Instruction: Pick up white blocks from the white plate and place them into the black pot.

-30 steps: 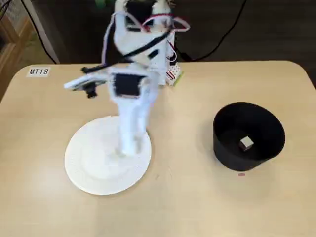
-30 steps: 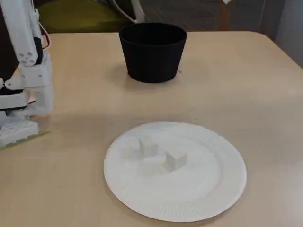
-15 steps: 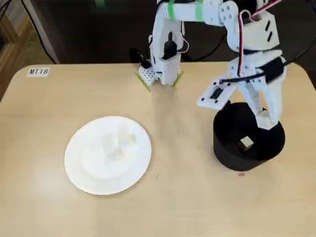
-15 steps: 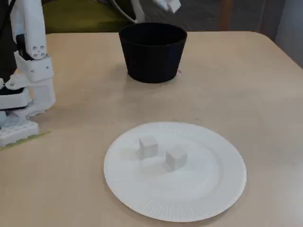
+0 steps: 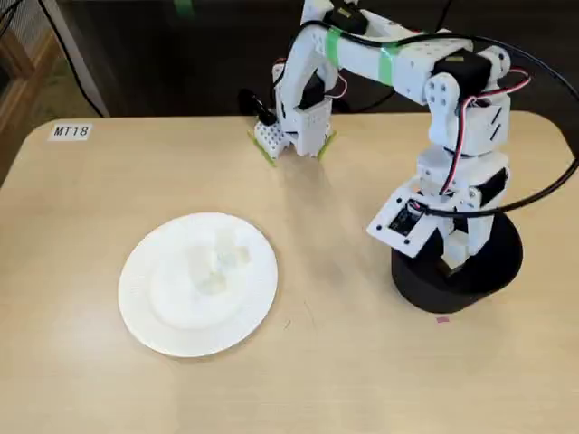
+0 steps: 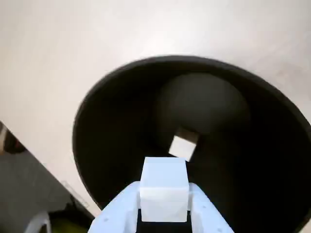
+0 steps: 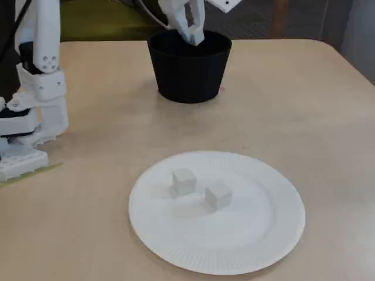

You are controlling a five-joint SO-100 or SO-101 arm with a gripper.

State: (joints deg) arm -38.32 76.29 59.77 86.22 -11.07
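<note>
Jaws clamped on one white block (image 6: 164,187) above the mouth of the black pot (image 5: 499,264).

Wrist view: the held block sits between both fingers (image 6: 206,213), directly over the pot opening; a second white block (image 6: 182,146) lies on the pot floor. Two further blocks (image 7: 183,181) (image 7: 218,195) rest near each other on the white plate (image 7: 258,246), which stands on the tabletop (image 7: 304,111) well apart from the pot.

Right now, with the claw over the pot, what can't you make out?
- Pot interior: hidden by its wall in a fixed view.
- Block in the claw: covered by the arm in a fixed view.
- Plate blocks: washed out white-on-white in a fixed view.
- Plate: outside the wrist view.
</note>
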